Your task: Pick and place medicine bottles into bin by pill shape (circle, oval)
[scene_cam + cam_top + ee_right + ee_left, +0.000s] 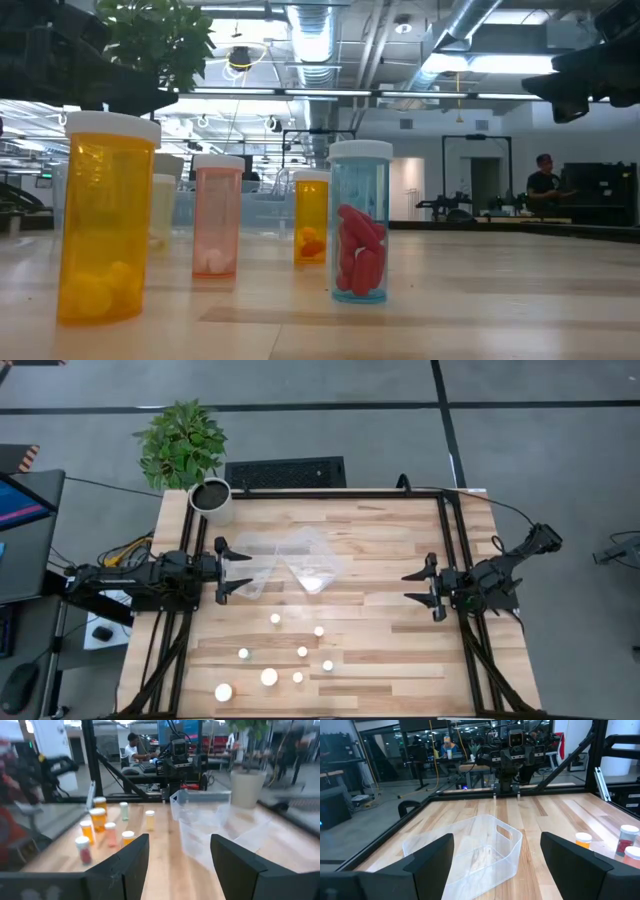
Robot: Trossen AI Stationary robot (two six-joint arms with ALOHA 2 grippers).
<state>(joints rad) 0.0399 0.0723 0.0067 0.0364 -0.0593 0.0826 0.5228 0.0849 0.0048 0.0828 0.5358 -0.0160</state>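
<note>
Several tiny medicine bottles with white caps (285,660) stand upright on the wooden table's near half. The low view shows an orange one (105,220), a pink one (217,215), a small orange one (311,218) and a blue one with red oval pills (360,222). My left gripper (243,571) is open and empty at the table's left, at the near end of a clear bin (470,850). My right gripper (412,587) is open and empty at the table's right, facing the bottles (105,827) and bins (205,820).
Two clear plastic bins (262,565) (315,565) lie side by side at the table's middle. A white plant pot (211,500) stands at the far left corner. A black frame (445,540) runs along the table's edges. A person (545,185) is in the room behind.
</note>
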